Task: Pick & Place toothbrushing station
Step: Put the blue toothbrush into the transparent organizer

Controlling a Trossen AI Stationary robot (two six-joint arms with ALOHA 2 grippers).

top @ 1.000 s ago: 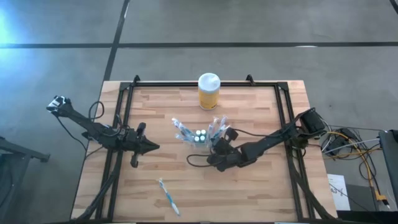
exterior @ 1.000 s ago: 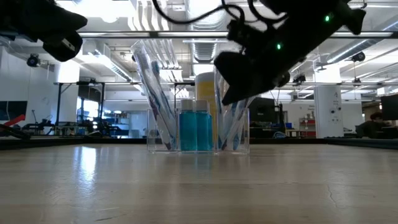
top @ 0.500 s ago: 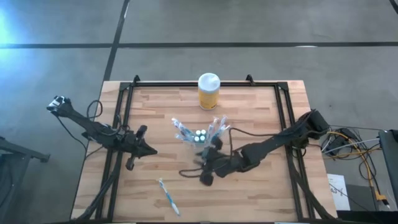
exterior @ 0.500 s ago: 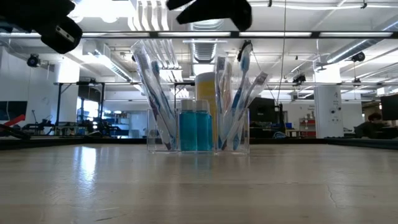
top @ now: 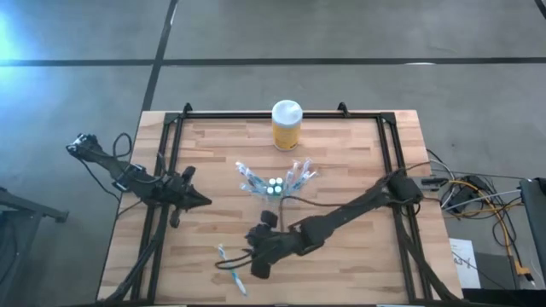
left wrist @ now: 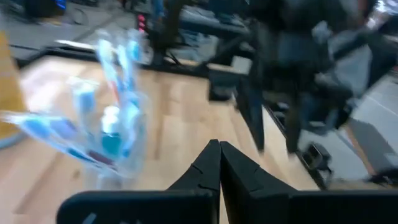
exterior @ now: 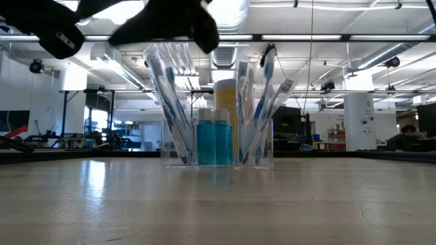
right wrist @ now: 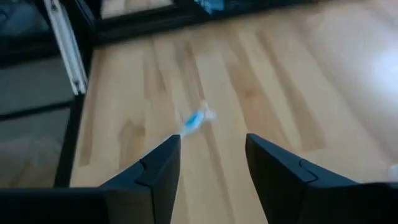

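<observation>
From above, the clear holder [top: 275, 181] stands near the middle of the wooden table [top: 341, 264], with toothbrushes [top: 250, 177] leaning out to both sides and small white-capped tubes [top: 274, 184] between them. A yellow jar [top: 287, 125] stands behind it, near the far edge. One loose toothbrush [top: 230, 267] lies flat near the front edge. The right gripper [top: 256, 263] reaches high above the table and is still on its way to this loose toothbrush, well apart from the holder. The left gripper [top: 198, 201] waits at the left, some way from the holder, with its fingers pressed together.

From table height, the holder [exterior: 216, 109] stands upright with blue-and-white toothbrushes [exterior: 262, 102] tilted inside and two blue tubes [exterior: 214, 139] in the middle; the jar [exterior: 227, 102] shows behind it. A dark arm [exterior: 157, 20] passes above.

In the left wrist view, the left gripper [left wrist: 219, 163] is closed to a point, and the holder [left wrist: 106, 134] is ahead of it, apart.

In the right wrist view, the right gripper [right wrist: 211, 155] has its fingers [right wrist: 158, 168] spread apart with nothing between them, and the loose toothbrush [right wrist: 196, 119] lies on the wood ahead of the gap.
</observation>
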